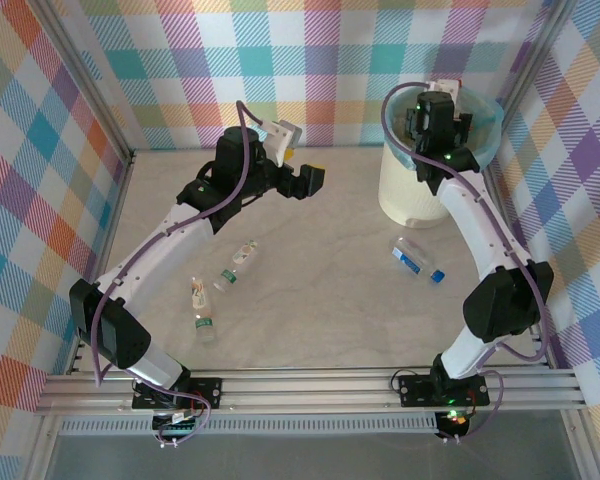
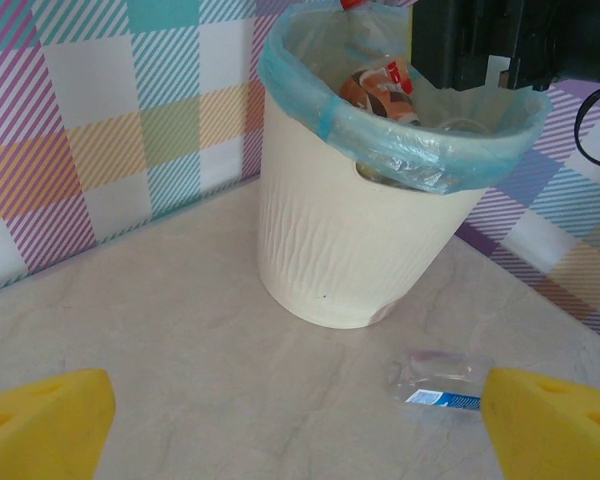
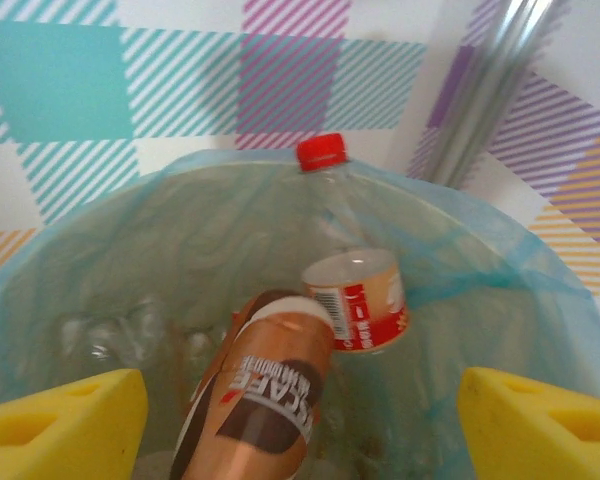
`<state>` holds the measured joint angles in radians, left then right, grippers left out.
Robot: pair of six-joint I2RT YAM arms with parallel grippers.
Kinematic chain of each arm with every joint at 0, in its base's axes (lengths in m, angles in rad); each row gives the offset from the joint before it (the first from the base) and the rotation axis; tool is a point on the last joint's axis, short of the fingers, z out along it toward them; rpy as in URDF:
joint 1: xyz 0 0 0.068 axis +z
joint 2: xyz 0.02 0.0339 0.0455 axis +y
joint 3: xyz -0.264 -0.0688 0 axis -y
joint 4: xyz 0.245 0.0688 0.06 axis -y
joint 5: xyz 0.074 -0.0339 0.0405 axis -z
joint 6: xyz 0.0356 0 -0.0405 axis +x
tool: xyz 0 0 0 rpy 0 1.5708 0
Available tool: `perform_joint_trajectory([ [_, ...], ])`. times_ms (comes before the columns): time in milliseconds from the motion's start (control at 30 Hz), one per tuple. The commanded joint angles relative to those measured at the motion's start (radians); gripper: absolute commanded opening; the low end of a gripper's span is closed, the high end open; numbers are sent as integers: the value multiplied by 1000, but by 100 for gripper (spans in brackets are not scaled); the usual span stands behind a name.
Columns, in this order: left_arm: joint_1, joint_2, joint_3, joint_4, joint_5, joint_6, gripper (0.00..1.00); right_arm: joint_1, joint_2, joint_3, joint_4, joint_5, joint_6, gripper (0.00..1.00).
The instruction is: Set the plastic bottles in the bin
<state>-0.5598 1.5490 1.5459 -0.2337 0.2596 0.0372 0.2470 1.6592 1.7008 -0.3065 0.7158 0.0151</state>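
My right gripper (image 3: 300,425) hangs open over the bin (image 1: 405,195), a cream bucket with a teal liner (image 3: 180,220). A brown coffee-labelled plastic bottle (image 3: 265,400) lies between the spread yellow fingers (image 3: 60,425), touching neither. At the far side of the bin is a clear red-labelled bottle (image 3: 358,300) with a red cap (image 3: 321,152). My left gripper (image 1: 305,180) is open above the middle of the table, facing the bin (image 2: 340,240). A clear blue-labelled bottle (image 1: 417,262) lies on the table near the bin, by my left gripper's right finger (image 2: 550,425).
Two small bottles lie at the left front of the table, both with green on them. Checked walls close the table on three sides. The right arm (image 2: 500,40) reaches over the bin's rim.
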Motion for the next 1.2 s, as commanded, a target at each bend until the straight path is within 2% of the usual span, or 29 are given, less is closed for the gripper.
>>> perform_joint_trajectory([
  [0, 8, -44, -8, -14, -5, -12, 94, 1, -12, 42, -41, 36, 76, 86],
  [233, 9, -49, -13, -26, -12, -17, 95, 2, -29, 49, -87, -1, 129, 85],
  [433, 9, -48, -13, -36, -16, -13, 95, 14, -64, 78, -178, -169, 192, 82],
  [667, 15, -83, -40, -78, -48, 38, 95, 124, -201, -14, -197, -282, 11, 82],
  [833, 20, -124, -90, -82, -28, 107, 96, 150, -329, -215, -252, -380, -75, 83],
  [1067, 11, -162, -128, -133, 127, 277, 96, 150, -501, -596, -247, -481, -311, 88],
  [1167, -4, -161, -131, -176, 171, 353, 96, 146, -520, -724, -203, -478, -400, 91],
])
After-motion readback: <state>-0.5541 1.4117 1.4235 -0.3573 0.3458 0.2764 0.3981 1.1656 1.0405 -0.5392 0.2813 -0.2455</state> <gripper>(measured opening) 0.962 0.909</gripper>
